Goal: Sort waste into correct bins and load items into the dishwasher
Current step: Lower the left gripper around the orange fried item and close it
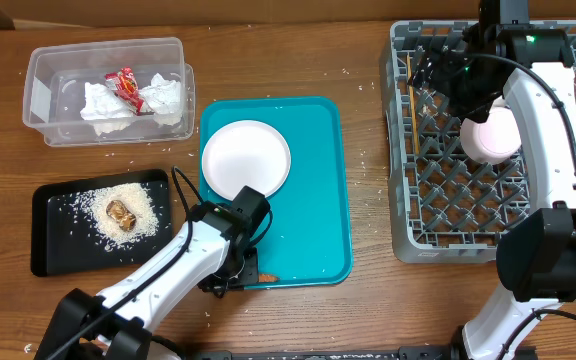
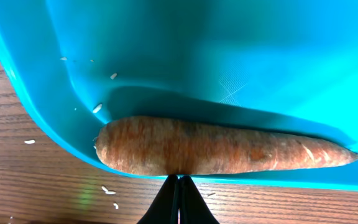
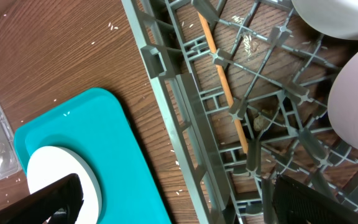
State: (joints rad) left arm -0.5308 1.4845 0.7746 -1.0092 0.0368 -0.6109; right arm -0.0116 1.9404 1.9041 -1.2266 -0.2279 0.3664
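With your left claw (image 2: 179, 202) pinched shut and empty just beside the brown-orange food stick (image 2: 222, 146) in the teal tray's (image 2: 229, 50) corner, you'd next open it, straddle the stick, then carry it to the black tray (image 1: 53, 250).

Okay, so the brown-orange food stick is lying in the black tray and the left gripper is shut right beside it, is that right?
Not quite. The brown-orange food stick lies in the teal tray, against its rim, not in the black tray. The left wrist view shows it. The left gripper is indeed shut right beside it.
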